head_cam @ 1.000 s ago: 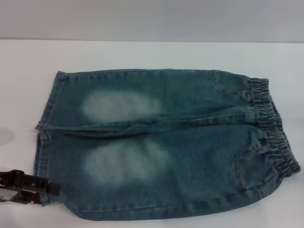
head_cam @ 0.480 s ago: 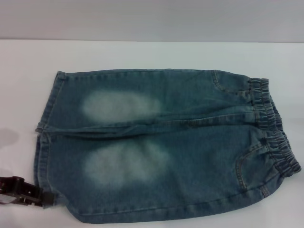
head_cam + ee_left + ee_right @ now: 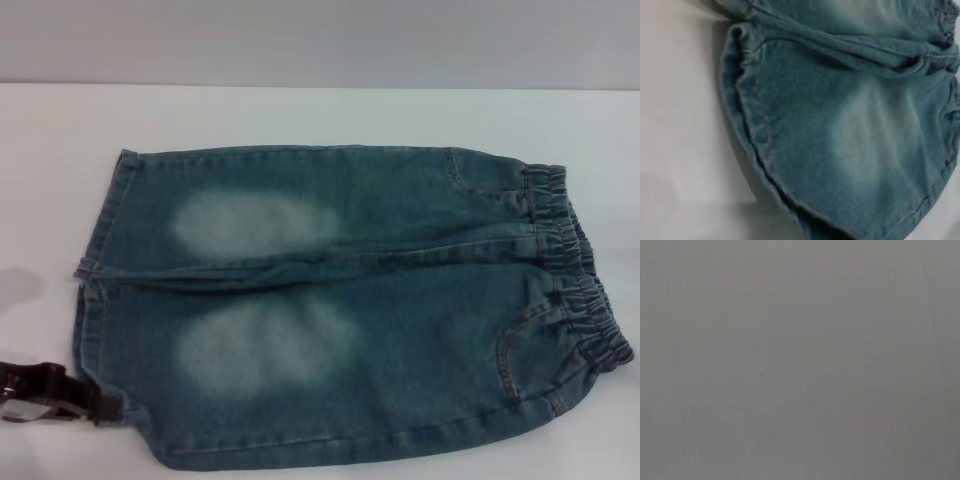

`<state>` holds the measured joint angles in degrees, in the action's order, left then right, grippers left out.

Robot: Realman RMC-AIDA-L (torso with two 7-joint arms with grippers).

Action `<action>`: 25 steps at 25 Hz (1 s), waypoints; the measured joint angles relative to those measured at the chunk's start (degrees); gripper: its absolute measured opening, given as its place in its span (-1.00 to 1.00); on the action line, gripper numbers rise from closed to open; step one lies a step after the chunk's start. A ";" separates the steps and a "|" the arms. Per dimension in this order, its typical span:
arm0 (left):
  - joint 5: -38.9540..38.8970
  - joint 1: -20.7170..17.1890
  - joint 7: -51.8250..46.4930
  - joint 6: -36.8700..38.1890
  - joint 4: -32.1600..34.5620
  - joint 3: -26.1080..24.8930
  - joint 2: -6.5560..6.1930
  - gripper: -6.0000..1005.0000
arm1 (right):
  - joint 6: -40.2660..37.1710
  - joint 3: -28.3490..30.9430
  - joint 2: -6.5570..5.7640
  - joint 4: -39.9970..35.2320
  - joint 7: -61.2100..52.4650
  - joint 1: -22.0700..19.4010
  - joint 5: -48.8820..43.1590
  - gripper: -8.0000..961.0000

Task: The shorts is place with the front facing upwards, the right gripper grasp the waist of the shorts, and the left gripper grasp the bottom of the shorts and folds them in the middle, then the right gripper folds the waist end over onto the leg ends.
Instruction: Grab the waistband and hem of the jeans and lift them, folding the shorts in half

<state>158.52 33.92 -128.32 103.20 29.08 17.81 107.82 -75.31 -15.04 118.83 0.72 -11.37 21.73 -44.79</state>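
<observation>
- The tabletop (image 3: 300, 115) is a plain white surface running from 9 to 3 o'clock across the head view, with a grey wall band behind it at 12 o'clock
- The shorts (image 3: 400, 330) lie flat on it with the front up and fill most of the middle of the view, laid sideways: legs toward 9 o'clock, waistband toward 3 o'clock
- Two pale faded thigh patches show on the denim, one on the far leg toward 11 o'clock and one on the near leg toward 7 o'clock, with the centre seam running between them
- The waist (image 3: 572, 272) is the puckered elastic band at 3 o'clock, with a curved pocket seam just inside it on each side
- The bottom of the shorts (image 3: 97, 268) is the pair of straight stitched hems at 9 o'clock, split by a small gap at the centre; the left wrist view shows the near hem (image 3: 757, 145) close up, its edge raised a little off the white surface
- The left end effector (image 3: 92, 405) sits at 8 o'clock, low on the tabletop, its dark tip at the near corner of the near leg hem; whether it is touching or gripping the denim, and how far its fingers are parted, I cannot tell
- The right wrist view gives only a blank grey field
</observation>
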 joint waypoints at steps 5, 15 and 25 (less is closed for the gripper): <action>-0.45 0.13 -0.05 0.01 0.13 -2.73 1.05 -0.92 | 0.16 -0.38 -0.15 -0.45 -3.18 0.65 -0.19 0.49; -8.18 -1.16 2.04 -0.96 0.11 -3.88 1.50 -0.92 | 0.88 -1.34 -0.20 -1.65 -3.96 4.90 -0.48 0.49; -10.43 -0.96 2.60 -1.19 0.12 -3.87 1.97 -0.91 | 3.92 -3.77 -0.07 -1.58 -4.61 8.53 -0.48 0.49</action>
<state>148.08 32.96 -125.72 102.00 29.19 13.93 109.79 -71.39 -18.81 118.75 -0.86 -15.98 30.26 -45.27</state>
